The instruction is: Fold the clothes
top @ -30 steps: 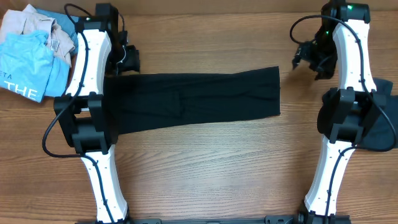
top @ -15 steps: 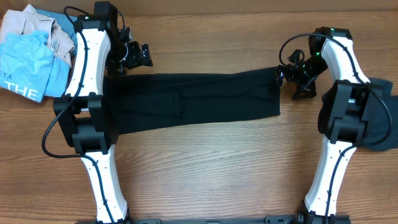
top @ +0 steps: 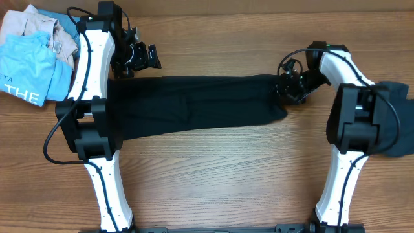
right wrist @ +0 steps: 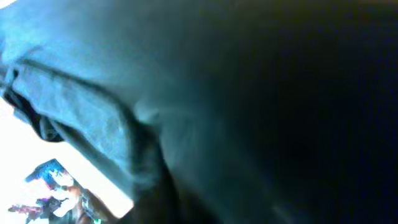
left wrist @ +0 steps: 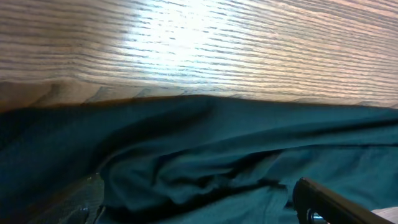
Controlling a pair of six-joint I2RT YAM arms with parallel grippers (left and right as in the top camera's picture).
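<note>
The black T-shirt [top: 200, 107] lies as a long folded band across the table's middle. My left gripper [top: 146, 57] hovers open just past the band's far left edge. In the left wrist view its fingertips [left wrist: 311, 200] straddle rumpled dark fabric [left wrist: 217, 149] with nothing pinched. My right gripper [top: 286, 87] sits at the band's far right corner. That corner is bunched and drawn inward, and the jaws have closed on it. Dark cloth [right wrist: 249, 93] fills the right wrist view and hides the jaws.
A pile at the back left holds a beige garment [top: 32, 26] and a light-blue one with white lettering [top: 26, 71]. A dark garment [top: 396, 123] lies at the right edge, partly under the right arm. Bare wood [top: 213, 181] spans the front.
My right gripper came down and left onto the shirt's right end and closed, and that end drew leftward. My left gripper shifted right and opened a second ago, then held still.
</note>
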